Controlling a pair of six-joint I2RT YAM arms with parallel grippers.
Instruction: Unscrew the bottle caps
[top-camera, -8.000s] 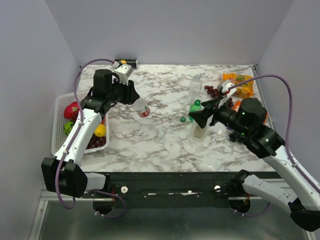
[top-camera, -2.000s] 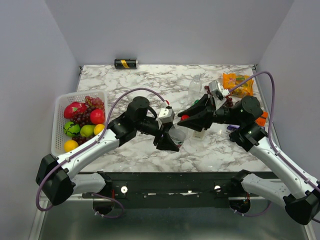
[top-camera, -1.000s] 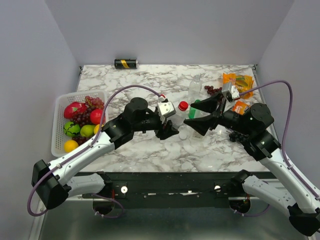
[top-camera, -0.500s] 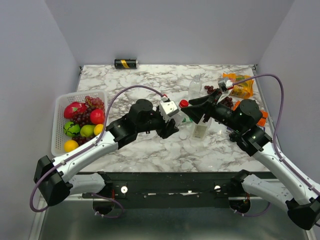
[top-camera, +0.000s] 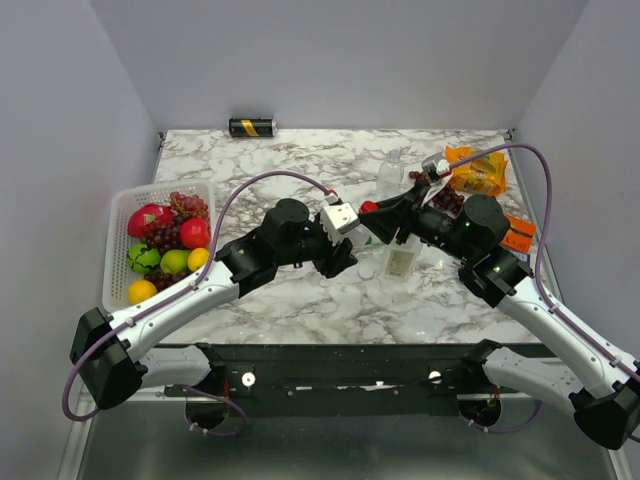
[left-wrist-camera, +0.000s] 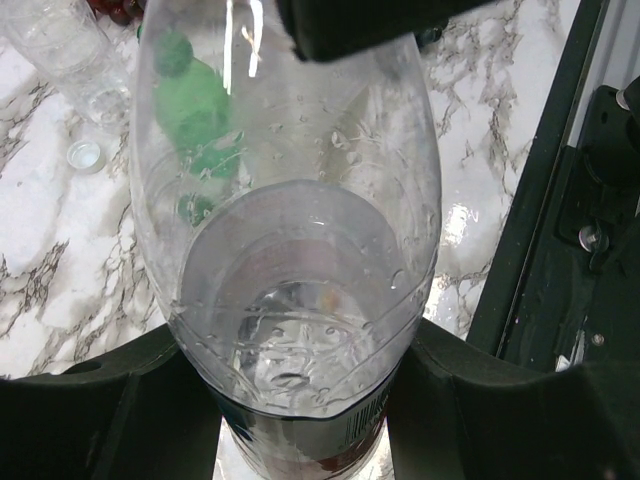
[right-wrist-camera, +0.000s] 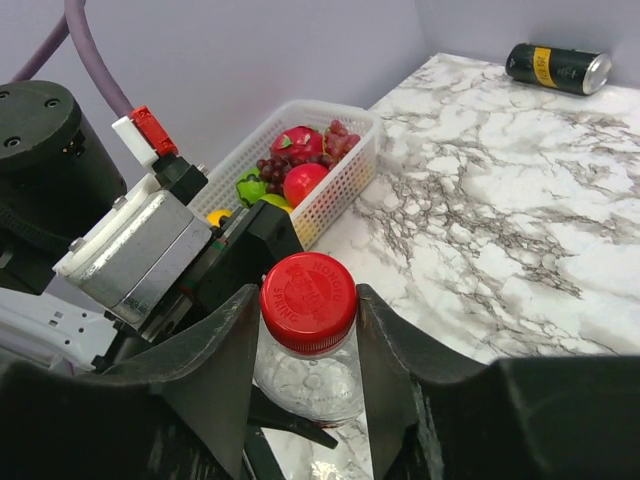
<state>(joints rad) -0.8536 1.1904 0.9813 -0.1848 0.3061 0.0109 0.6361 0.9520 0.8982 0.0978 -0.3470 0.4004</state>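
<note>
My left gripper is shut on the body of the small clear red-labelled bottle and holds it tilted above the table's middle. Its red cap sits between the fingers of my right gripper, which have not yet gripped it; the cap also shows in the top view. A larger clear bottle stands further back. Another stands under my right gripper. The small green bottle shows only through the held bottle in the left wrist view.
A white basket of fruit stands at the left edge. A black-and-gold can lies at the back. Orange snack packets and dark grapes lie at the back right. A loose white cap lies mid-table.
My left arm carried the bottle from the left side to the middle and tilted it. My right gripper swung left and brought its fingers around the red cap.
</note>
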